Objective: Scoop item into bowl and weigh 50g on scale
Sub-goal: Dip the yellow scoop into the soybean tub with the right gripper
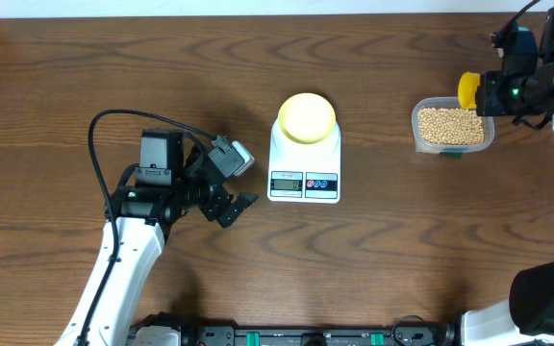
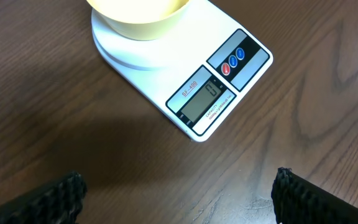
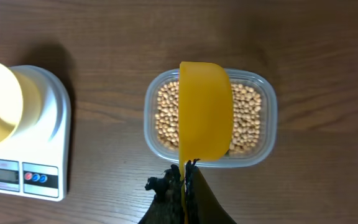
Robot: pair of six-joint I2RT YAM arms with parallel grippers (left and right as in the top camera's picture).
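Near far right corner: grips yellow spoon with right gripper, jaws closed, above beans in clear tub. Holds left gripper wide open, empty, beside scale bearing bowl, mid-bench.

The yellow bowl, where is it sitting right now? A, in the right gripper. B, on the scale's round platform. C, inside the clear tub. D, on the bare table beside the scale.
B: the bowl rests on the round platform of the scale, away from the tub of beans, while the right gripper holds only the yellow scoop.
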